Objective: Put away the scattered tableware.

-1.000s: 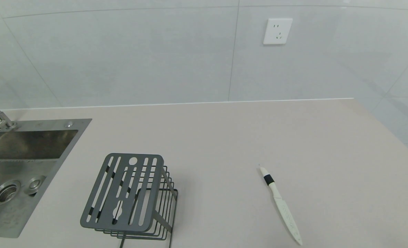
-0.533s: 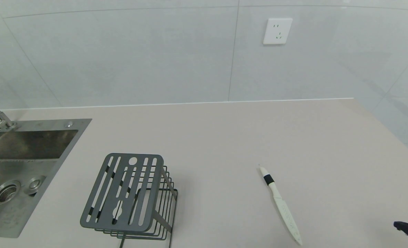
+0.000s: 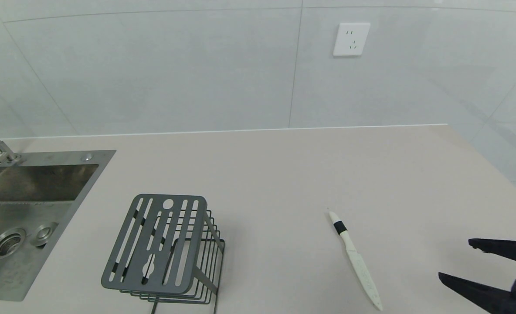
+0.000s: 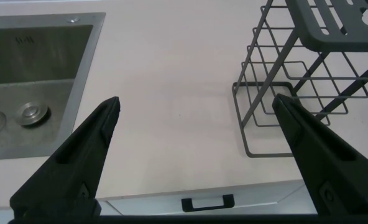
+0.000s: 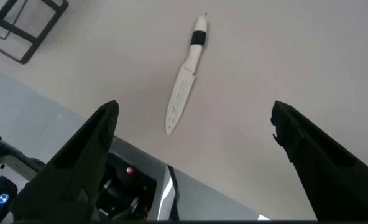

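Hovering wide open — right tool (image 3: 455, 258) near knife (image 3: 356, 260).

A white knife (image 3: 354, 259) with a black band, a dark grey slotted rack (image 3: 157, 244), a beige counter (image 3: 284, 174)

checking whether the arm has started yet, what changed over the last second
The right gripper has come into the head view from the lower right edge, moving in toward the knife. Its fingers are open and it holds nothing; it has not reached the knife. The knife lies where it was on the counter, and the knife rack and the sink have not moved.
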Controlling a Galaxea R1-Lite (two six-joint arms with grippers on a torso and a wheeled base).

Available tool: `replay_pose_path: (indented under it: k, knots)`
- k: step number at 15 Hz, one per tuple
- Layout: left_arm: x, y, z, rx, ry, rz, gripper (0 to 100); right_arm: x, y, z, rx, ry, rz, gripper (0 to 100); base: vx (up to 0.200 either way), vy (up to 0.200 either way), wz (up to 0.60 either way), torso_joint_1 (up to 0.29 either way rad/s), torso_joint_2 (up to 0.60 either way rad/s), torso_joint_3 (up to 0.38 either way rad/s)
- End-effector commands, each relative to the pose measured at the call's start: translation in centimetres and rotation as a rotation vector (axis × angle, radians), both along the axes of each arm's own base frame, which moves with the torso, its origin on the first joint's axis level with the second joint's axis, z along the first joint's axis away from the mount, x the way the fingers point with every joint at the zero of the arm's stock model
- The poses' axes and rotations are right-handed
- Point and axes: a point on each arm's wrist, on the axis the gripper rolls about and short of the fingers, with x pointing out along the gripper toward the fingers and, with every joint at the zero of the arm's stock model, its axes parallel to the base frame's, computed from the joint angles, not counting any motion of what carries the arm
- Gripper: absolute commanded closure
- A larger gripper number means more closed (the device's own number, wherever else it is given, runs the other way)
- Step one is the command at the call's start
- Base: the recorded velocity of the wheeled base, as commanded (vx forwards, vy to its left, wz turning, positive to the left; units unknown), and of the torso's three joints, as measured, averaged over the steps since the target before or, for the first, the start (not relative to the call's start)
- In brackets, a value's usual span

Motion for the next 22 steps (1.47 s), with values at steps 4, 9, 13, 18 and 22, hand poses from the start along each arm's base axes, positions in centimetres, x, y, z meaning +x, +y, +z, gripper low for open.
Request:
replay_pose_path:
  k: [4, 9, 13, 18, 22]
  knots:
    - [0.0, 0.0, 0.0, 0.001, 0.002, 0.000, 0, 5.1, 1.3, 0.7, 0.040, -0.009, 0.064, 0, 0.000, 0.000, 0.00, 0.000, 0.00, 0.000]
    - [0.0, 0.0, 0.0, 0.001, 0.002, 0.000, 0, 7.6, 1.9, 1.0, 0.057, -0.047, 0.082, 0, 0.000, 0.000, 0.00, 0.000, 0.00, 0.000]
    - [0.0, 0.0, 0.0, 0.001, 0.002, 0.000, 0, 9.8, 2.8, -0.5, 0.031, 0.033, 0.096, 0, 0.000, 0.000, 0.00, 0.000, 0.00, 0.000]
    - [0.0, 0.0, 0.0, 0.001, 0.002, -0.002, 0, 13.9, 4.8, -5.5, 0.033, 0.053, 0.150, 0, 0.000, 0.000, 0.00, 0.000, 0.00, 0.000]
    - [0.0, 0.0, 0.0, 0.000, 0.003, -0.002, 0, 11.4, 13.1, -5.9, 0.147, 0.083, 0.033, 0, 0.000, 0.000, 0.00, 0.000, 0.00, 0.000]
